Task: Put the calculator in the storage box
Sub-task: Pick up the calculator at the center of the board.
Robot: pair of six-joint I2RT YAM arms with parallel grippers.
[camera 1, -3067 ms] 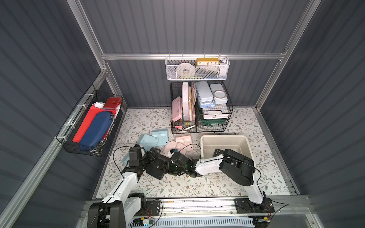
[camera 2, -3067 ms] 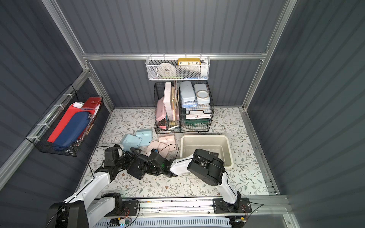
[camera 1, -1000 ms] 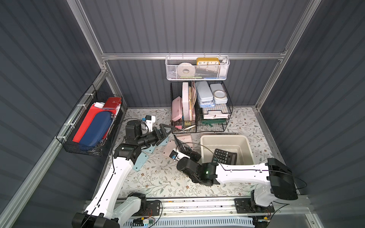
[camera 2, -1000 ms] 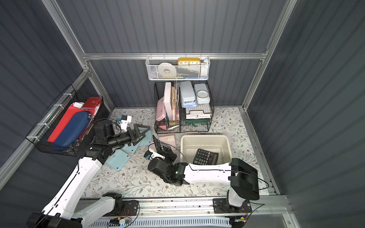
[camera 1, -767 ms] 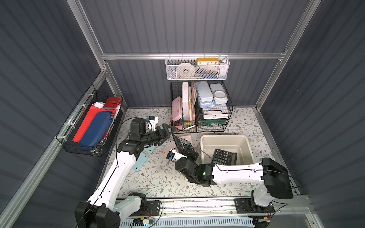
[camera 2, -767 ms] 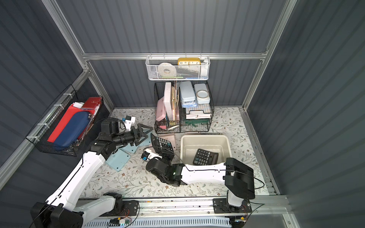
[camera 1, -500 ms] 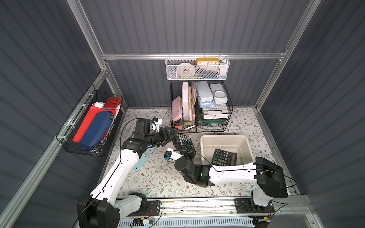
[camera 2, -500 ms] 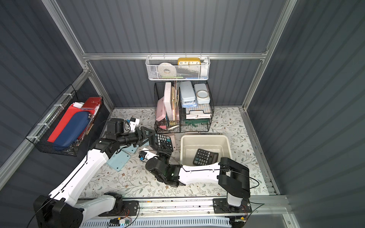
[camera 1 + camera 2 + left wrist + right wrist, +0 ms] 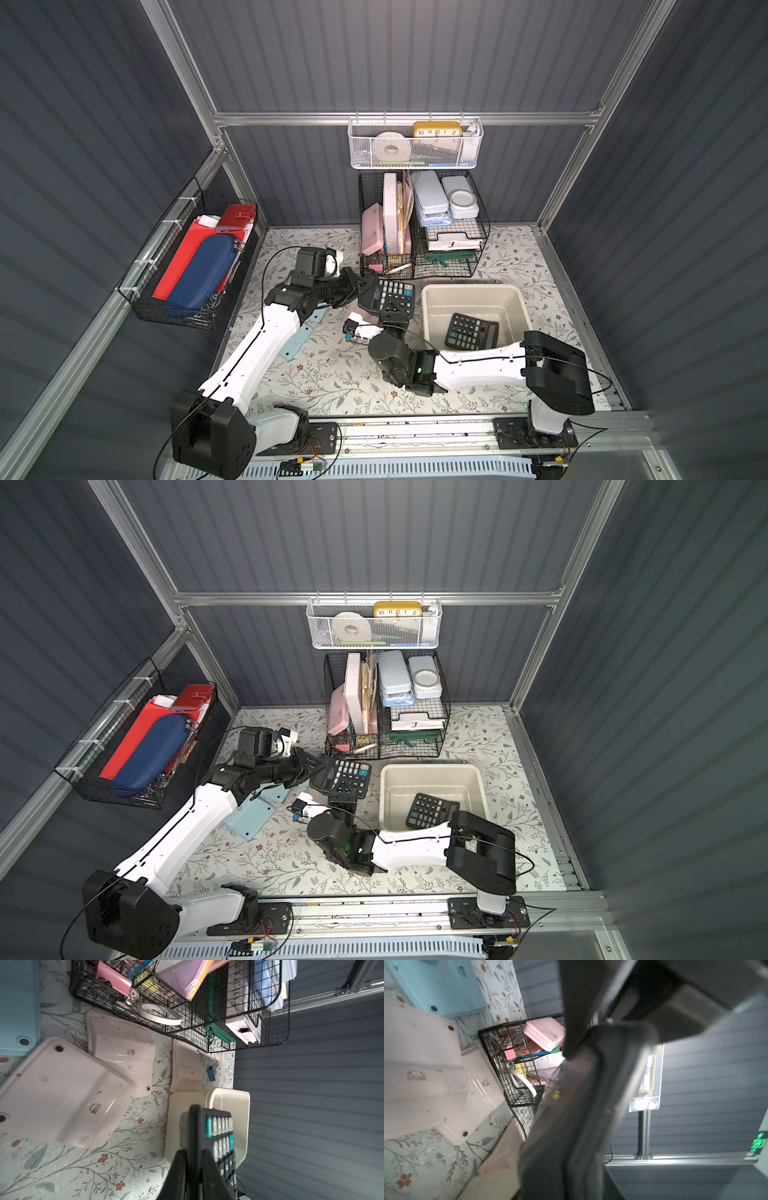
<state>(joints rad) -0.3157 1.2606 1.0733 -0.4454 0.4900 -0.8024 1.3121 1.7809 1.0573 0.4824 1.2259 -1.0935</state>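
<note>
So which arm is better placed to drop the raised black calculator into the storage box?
Left. The left hand is clamped on the edge of the raised black calculator, beside the storage box rim. The right hand sits below it; whether it grips is unclear.

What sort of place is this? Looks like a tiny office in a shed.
Probably a robot test booth dressed as a stationery corner: ribbed grey walls on an aluminium frame, black wire baskets full of cases and folders, and two robot arms mounted on a front rail.
</note>
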